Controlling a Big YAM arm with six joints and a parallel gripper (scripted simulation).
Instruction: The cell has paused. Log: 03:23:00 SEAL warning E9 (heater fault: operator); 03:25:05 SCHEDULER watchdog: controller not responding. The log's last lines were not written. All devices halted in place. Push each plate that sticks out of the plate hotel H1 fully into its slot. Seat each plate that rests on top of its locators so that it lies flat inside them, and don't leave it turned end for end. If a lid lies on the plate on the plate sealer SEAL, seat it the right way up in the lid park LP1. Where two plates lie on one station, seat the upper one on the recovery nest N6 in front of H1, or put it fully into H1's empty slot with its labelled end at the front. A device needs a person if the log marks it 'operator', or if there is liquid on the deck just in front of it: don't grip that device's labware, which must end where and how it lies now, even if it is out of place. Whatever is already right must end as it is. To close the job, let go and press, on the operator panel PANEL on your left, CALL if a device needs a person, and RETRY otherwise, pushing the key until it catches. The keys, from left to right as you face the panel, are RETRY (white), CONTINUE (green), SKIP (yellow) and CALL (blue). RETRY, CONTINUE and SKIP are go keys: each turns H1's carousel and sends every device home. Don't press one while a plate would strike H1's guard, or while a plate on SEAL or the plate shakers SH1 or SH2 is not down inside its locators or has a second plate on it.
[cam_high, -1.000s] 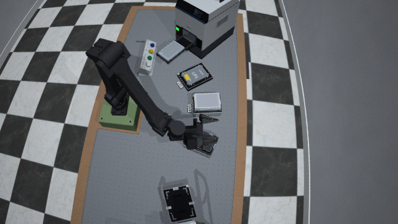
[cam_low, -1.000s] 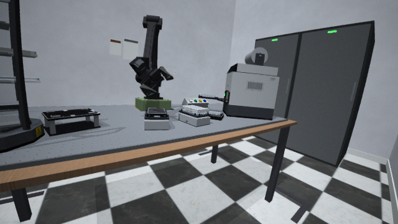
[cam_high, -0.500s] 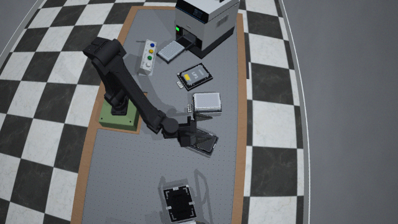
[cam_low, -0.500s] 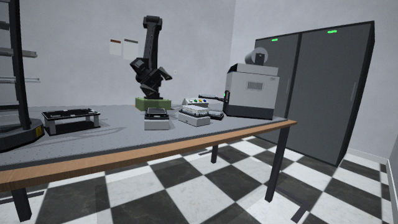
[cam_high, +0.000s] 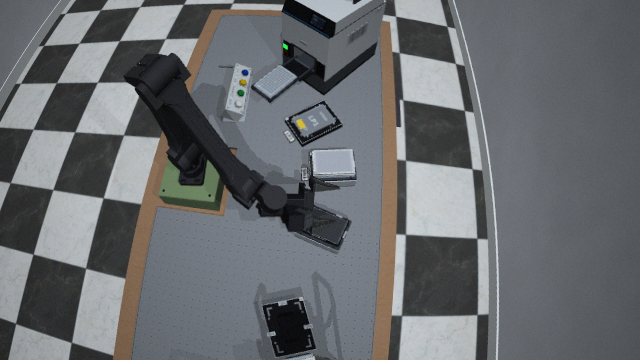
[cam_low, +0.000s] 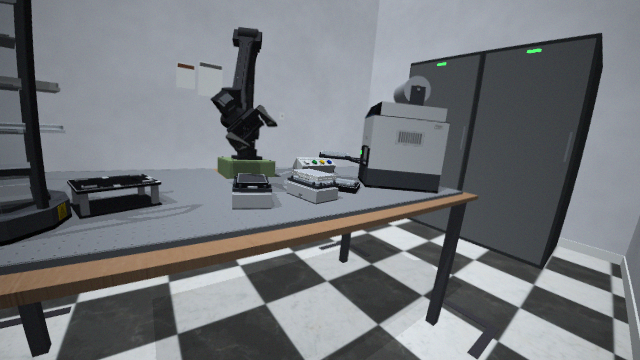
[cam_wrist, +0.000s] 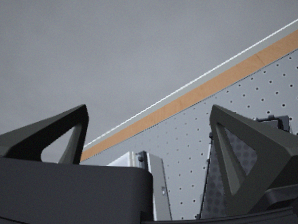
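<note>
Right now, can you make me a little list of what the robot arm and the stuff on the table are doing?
gripper: open, holding nothing, beside the white plate
white plate: on a shaker station, near the arm
dark plate: on the next station, partly under the arm
lid park: dark tray with a yellow label
sealer: a white plate on its tray
button panel: blue, yellow, green, white keys

table top (cam_high: 210, 280): showing as matt grey perforated metal, wood-coloured edging
arm (cam_high: 200, 135): looking like matt black plastic
sealer housing (cam_low: 407, 150): appearing smooth, light grey, satin
floor (cam_low: 320, 305): gleaming, marbled tile
</note>
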